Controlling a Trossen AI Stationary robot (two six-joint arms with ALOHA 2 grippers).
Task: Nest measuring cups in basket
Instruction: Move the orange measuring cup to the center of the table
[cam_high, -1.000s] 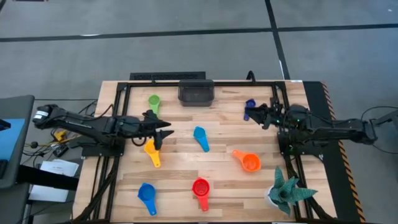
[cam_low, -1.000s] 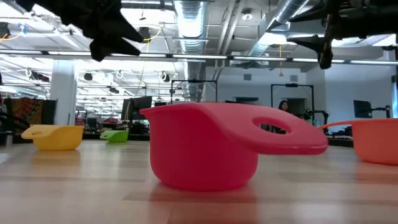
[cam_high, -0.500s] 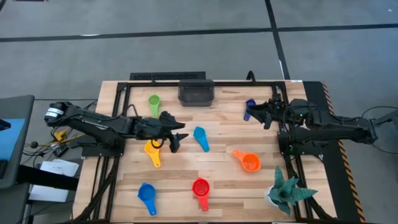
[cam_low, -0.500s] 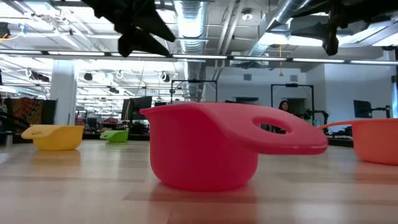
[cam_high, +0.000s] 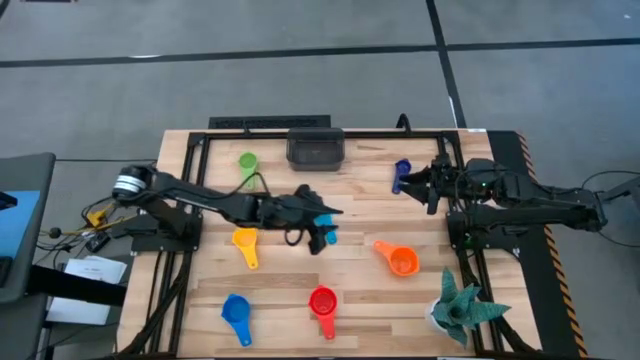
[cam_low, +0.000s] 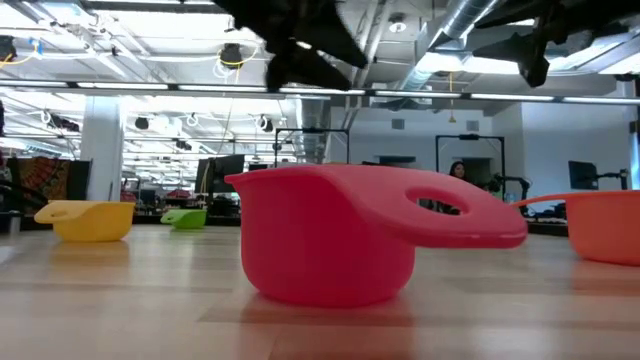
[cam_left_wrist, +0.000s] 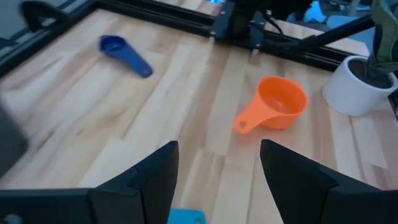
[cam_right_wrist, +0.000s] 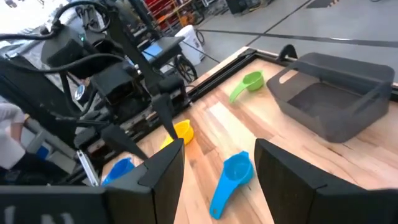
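My left gripper (cam_high: 322, 232) reaches to mid-table and hovers open over the light blue cup (cam_high: 329, 236), whose handle end (cam_left_wrist: 186, 216) shows between its fingers. My right gripper (cam_high: 424, 188) hangs open at the far right, beside the dark blue cup (cam_high: 402, 175). The dark grey basket (cam_high: 315, 150) stands at the middle of the far edge. Green (cam_high: 247, 163), yellow (cam_high: 244, 243), orange (cam_high: 398, 259), red (cam_high: 322, 304) and royal blue (cam_high: 236, 314) cups lie apart on the wood.
A teal spiky plant in a white pot (cam_high: 458, 308) stands at the near right corner. Black frame rails (cam_high: 190, 190) run along the table's left, far and right sides. Bare wood lies between the cups.
My left gripper has swept toward the table's right edge, from beside the yellow cup to above the light blue cup, staying off the table. My right gripper has risen a little and turned at the wrist. No cup has moved.
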